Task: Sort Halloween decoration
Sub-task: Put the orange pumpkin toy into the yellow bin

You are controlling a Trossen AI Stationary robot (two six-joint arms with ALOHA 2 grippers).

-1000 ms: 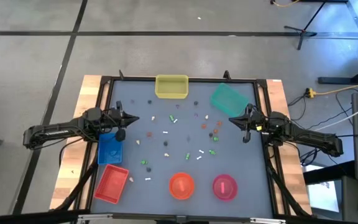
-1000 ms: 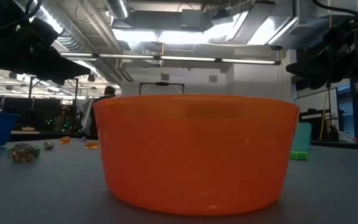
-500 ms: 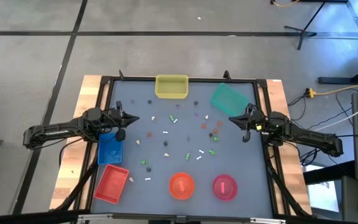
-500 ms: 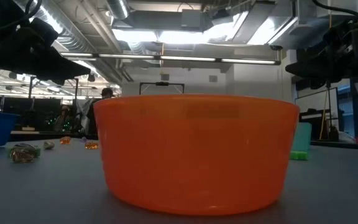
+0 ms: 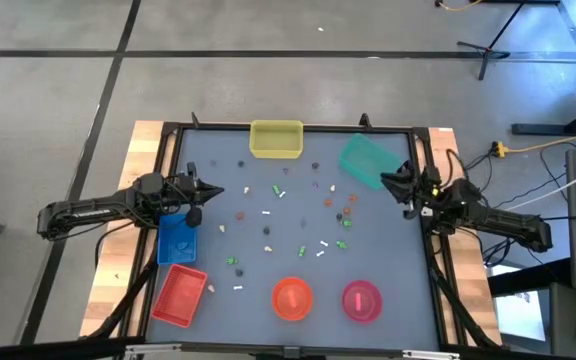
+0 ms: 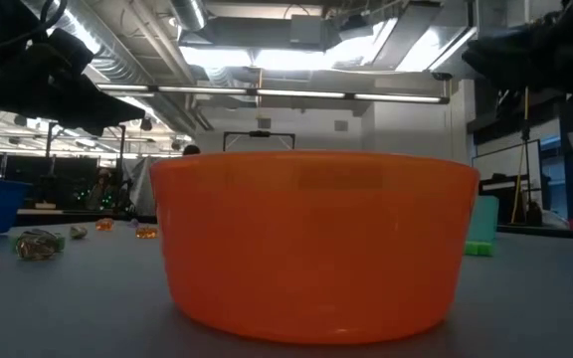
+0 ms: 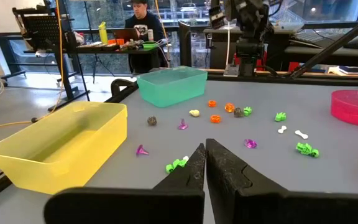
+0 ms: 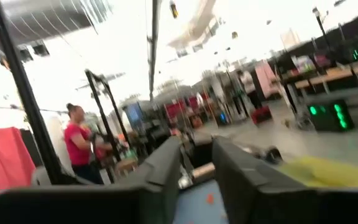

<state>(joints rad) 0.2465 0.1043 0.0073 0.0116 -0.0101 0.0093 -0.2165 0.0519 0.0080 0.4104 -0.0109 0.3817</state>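
Orange trinkets (image 5: pixel 345 206) just inboard of right end effector (image 5: pixel 404 187), slightly parted, empty; left end effector (image 5: pixel 204 192) closed, farther.

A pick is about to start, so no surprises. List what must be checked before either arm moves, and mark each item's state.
1. Left hand empty, fingers shut: ok.
2. Right hand empty, fingers open, beside the green tray: ok.
3. Trinkets lying loose and apart on the table, between both arms: ok.
4. Yellow tray free to receive pieces: ok.
5. Blue tray free: cannot tell, the left arm covers part of it.
6. Person away from the table: ok.
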